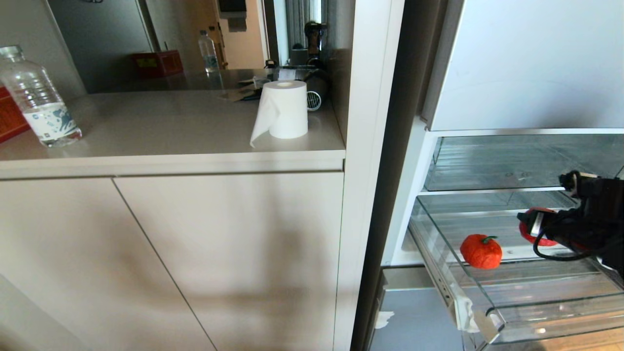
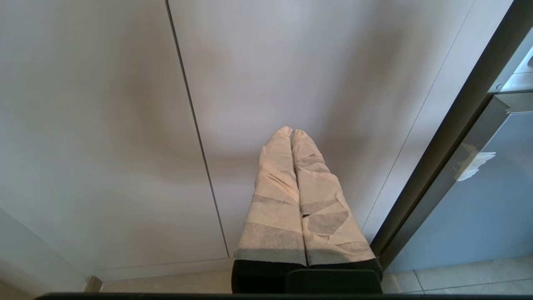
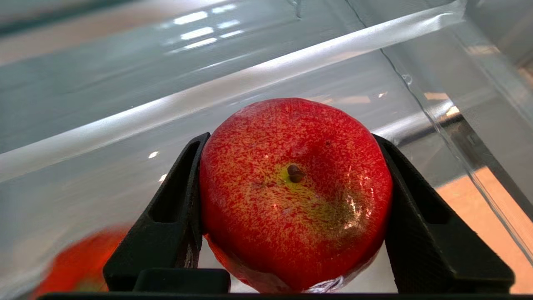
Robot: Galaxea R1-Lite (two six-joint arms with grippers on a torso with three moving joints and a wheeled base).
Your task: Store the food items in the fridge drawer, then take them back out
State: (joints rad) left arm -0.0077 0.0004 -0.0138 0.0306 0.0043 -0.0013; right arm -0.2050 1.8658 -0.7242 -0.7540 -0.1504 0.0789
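Apple (image 1: 529,229), head view: you had it gripped in the right gripper (image 1: 546,231) over the pulled-out fridge drawer (image 1: 492,312), most of it hidden behind the black wrist. The fuzzy orange fruit (image 1: 481,251) sat on the drawer's ribbed floor, just beside and apart from the gripper. Whether you were setting the apple down or lifting it out, I could not tell. A paper roll (image 1: 284,110) and a water bottle (image 1: 39,97) stood on the counter (image 1: 146,131), well apart.

Left wrist view: your left gripper (image 2: 291,135) hung parked before the cabinet door (image 2: 104,125), its taped fingers (image 2: 275,196) pressed together on nothing.

Right wrist view: both black fingers (image 3: 175,221) pressed the apple's flanks, stem end facing the camera, a centred hold suited to a round, glossy thing. The clear drawer wall (image 3: 125,125) lay behind it; the orange fruit showed as a blur at the edge.
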